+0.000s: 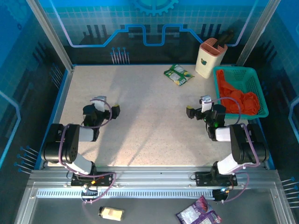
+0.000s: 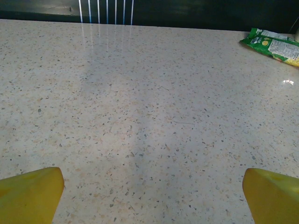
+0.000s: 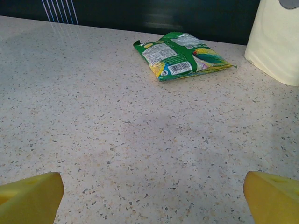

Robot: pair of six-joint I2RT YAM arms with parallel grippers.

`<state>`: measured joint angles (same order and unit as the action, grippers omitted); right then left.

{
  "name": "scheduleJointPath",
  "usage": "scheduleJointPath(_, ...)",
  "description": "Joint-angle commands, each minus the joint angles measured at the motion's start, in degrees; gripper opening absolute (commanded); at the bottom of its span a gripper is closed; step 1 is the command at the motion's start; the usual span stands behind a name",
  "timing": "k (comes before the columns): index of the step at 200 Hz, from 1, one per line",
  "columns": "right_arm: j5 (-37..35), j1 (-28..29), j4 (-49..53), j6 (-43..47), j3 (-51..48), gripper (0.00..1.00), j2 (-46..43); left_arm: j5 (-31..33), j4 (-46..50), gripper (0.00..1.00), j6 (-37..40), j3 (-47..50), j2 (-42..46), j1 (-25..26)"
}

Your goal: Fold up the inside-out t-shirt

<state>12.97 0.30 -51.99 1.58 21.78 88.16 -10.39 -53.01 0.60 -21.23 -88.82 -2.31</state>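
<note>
Two arms noted at the near edge of a speckled beige stone-look desk (image 1: 140,126), the left arm (image 1: 77,137) and the right arm (image 1: 236,140) both folded low and pointing toward the far side.

Found the left jaws spread fully wide and gripping nothing. From the left wrist, saw the yellow left fingertips (image 2: 30,193) at the two bottom corners, with bare desk between them.

Found the right jaws just as wide apart and just as empty. Saw the yellow right fingertips (image 3: 30,196) at either bottom corner, again over bare desk.

Located the plain bright orange cloth t-shirt (image 1: 239,95) crumpled in a heap inside a teal plastic mesh basket (image 1: 259,77) at the far right of the desk. Placed it just right of the right arm's wrist and well apart from the left arm, with neither set of jaws touching it. Could not tell from the overhead view whether one orange fold hung over the basket's near left rim.

Spotted a flat green printed snack packet (image 1: 178,74) lying on the far part of the desk, left of a cream plastic upright holder (image 1: 208,59). Saw that holder standing just beyond the basket's far left corner, with something dark sticking out of its top.
</note>
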Motion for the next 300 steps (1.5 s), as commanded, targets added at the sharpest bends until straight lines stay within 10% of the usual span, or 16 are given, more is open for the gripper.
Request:
scheduleJointPath(1,0.8,-0.3,-2.1,0.7,-0.4,1.0,0.3,-1.7,-1.6,0.99,1.5,0.5,0.1,-0.4)
scheduleJointPath(300,-2.3,0.3,-1.0,0.5,-0.2,1.0,-0.4,2.4,-0.1,0.99,0.1,-0.2,0.5,-0.5)
